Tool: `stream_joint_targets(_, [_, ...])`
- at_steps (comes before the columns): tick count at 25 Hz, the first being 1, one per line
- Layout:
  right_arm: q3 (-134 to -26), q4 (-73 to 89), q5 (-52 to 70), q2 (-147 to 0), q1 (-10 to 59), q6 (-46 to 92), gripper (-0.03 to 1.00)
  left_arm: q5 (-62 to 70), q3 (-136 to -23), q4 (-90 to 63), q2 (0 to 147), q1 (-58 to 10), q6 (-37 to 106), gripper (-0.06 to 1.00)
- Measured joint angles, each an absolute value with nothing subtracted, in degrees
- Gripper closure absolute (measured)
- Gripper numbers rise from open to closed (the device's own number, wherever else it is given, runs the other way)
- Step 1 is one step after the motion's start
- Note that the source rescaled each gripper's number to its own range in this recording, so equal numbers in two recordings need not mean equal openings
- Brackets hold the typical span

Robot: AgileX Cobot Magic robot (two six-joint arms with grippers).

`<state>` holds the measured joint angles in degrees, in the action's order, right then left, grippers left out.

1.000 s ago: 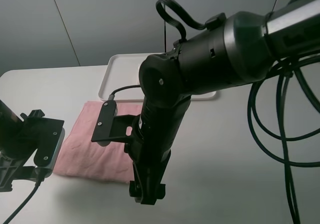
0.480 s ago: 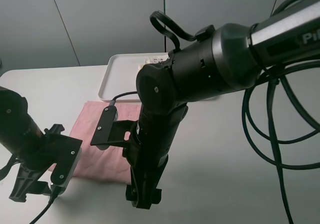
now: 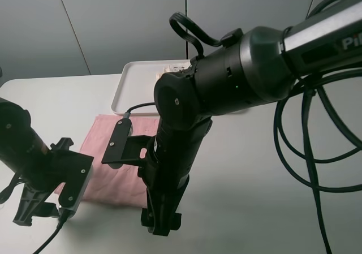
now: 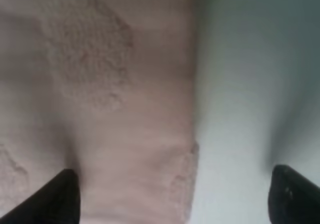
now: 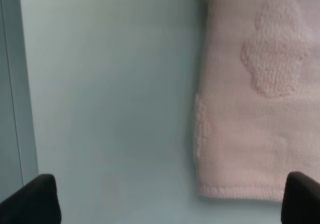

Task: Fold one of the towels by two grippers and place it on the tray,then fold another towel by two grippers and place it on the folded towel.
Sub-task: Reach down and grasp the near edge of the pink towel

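Apparently, pink towel (image 3: 96,138) lies flat, lengthwise toward the tray (image 3: 125,90).

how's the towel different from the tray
The towel is pink, soft and textured, while the tray is white, smooth and has a raised rim. The towel lies nearer the camera, and the tray sits just behind it, farther back. Both lie flat on the table.

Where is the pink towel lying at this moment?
In the exterior high view the pink towel lies flat on the table, left of centre, just on the near side of the white tray.
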<state>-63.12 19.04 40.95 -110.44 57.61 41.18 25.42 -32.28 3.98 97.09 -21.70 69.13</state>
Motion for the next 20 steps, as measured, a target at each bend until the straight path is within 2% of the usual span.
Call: stream_joint_targets(20, [-63.12, 19.04, 40.38, -110.44, 57.61, 41.18, 0.01, 26.54, -32.28, 9.06, 99.06, -21.23, 65.42, -0.02])
